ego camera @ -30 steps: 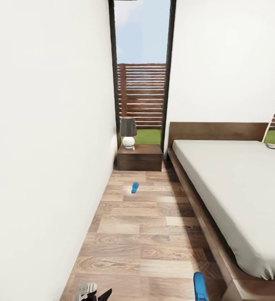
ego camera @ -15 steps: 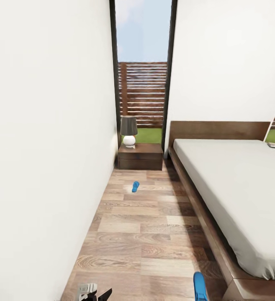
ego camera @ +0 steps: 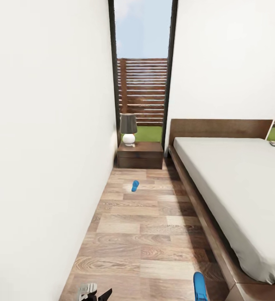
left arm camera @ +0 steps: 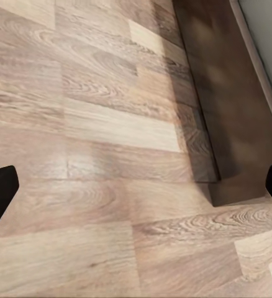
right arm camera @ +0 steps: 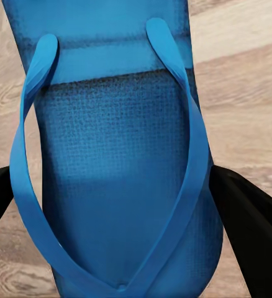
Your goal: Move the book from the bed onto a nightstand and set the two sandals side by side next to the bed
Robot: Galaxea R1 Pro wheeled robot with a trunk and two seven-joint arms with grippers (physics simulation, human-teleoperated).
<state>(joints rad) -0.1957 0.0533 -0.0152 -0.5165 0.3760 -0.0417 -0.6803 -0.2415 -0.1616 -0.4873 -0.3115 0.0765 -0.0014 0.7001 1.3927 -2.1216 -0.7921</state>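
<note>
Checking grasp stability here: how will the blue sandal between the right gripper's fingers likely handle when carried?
The sandal looks thin and flat, so probably light and somewhat bendy. Its textured sole should resist slipping. The right gripper fingers flank one end, so the free end may droop.

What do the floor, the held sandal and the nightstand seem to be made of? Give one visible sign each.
Floor: matt wood-look planks, with grain lines and seams.
Held sandal: probably foam or rubber, with a finely dimpled blue sole and smooth straps.
Nightstand: dark brown wood, slightly glossy on top.
</note>
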